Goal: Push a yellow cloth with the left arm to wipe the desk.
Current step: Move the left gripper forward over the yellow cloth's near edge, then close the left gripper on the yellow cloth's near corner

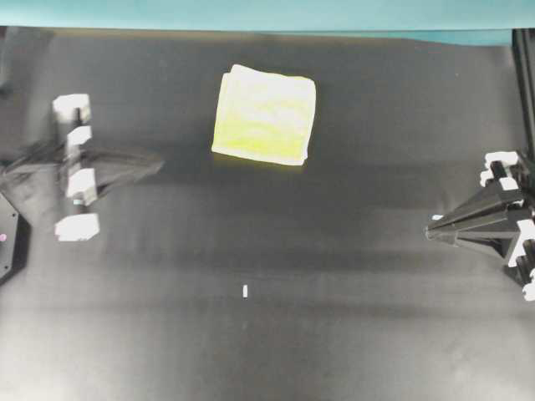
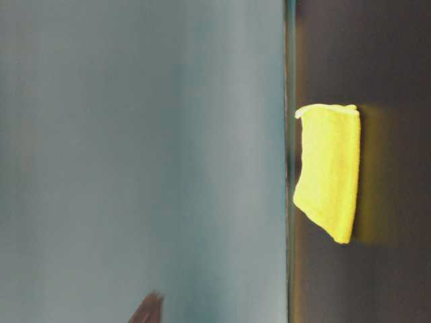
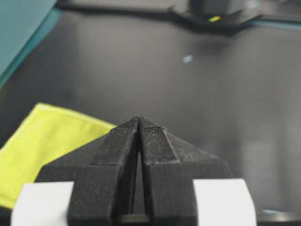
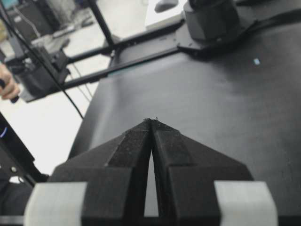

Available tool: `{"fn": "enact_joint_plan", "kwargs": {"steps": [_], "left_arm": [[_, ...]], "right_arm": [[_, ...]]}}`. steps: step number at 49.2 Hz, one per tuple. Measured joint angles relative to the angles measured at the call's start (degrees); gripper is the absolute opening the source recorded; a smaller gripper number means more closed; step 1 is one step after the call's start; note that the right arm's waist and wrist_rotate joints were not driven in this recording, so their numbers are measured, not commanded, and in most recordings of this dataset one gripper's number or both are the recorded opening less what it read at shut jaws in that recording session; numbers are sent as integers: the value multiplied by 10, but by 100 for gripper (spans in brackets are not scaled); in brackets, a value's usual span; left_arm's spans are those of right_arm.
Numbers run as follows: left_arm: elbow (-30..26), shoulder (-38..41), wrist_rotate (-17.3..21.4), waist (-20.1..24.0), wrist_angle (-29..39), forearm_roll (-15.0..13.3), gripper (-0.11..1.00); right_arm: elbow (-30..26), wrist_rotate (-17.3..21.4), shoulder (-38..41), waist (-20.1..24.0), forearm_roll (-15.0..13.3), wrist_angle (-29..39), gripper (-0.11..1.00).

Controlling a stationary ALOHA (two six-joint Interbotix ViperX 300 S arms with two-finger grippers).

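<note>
- Nearest the lens in the left wrist view, the left gripper had its fingers pressed together into one blunt wedge with nothing between them, which would suit shoving a cloth better than pinching it.
- Just beyond and to one side of that tip lay the yellow cloth, apart from the gripper, so no contact had been made.
- From overhead, the left arm sat blurred at its side of the desk, the cloth up toward the far edge and well apart from it; the wipe looked not yet begun.
- A small white tape mark sat mid-desk on the near side of the cloth.
- The cloth lay flat and folded square, probably to give the arm a broad edge to push against.
- Farthest off, the right gripper was likewise closed on nothing and parked at the opposite side, seemingly out of the wiping path.
- The teal edge strip ran just behind the cloth.
</note>
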Motion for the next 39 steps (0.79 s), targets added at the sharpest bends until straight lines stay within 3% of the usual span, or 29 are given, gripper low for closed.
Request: {"fn": "enact_joint_plan", "kwargs": {"steps": [7,9,13,20,24,39], "left_arm": [[-53,95,0,22,-5,0,1],[-71,127,0,25,-5,0,6],[-113,190,0,33,-5,0,25],[-185,287,-2,60,9,0,69],[-215,330,-1,77,18,0,86],[-304,473,1,134,62,0,87]], "right_arm": [[1,0,1,0,-1,5,0],[1,1,1,0,0,5,0],[2,0,1,0,0,6,0],[5,1,1,0,0,6,0],[7,0,1,0,1,9,0],[10,0,-1,0,4,15,0]]}}
